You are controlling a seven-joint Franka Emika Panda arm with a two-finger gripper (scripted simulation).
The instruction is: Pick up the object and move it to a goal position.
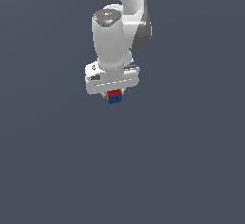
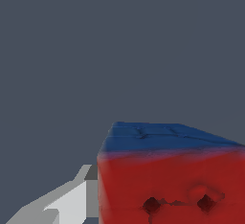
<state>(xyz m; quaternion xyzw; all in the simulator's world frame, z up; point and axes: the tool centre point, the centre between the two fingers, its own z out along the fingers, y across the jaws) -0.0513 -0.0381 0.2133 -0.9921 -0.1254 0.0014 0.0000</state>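
The cube [image 1: 114, 96] is tiny, with a red face over a blue face, and sits right under the white hand of my gripper [image 1: 113, 90] in the exterior view. In the wrist view the cube [image 2: 172, 180] fills the near corner: a red face with two dark pits and a blue face beyond it. One grey-white finger [image 2: 72, 204] lies flat against the cube's side. The other finger is out of view behind the cube. The gripper looks shut on the cube. I cannot tell whether the cube is off the floor.
A plain dark grey-blue floor [image 1: 191, 170] spreads in all directions. The white arm [image 1: 125, 7] rises toward the top of the exterior view. No goal marker shows.
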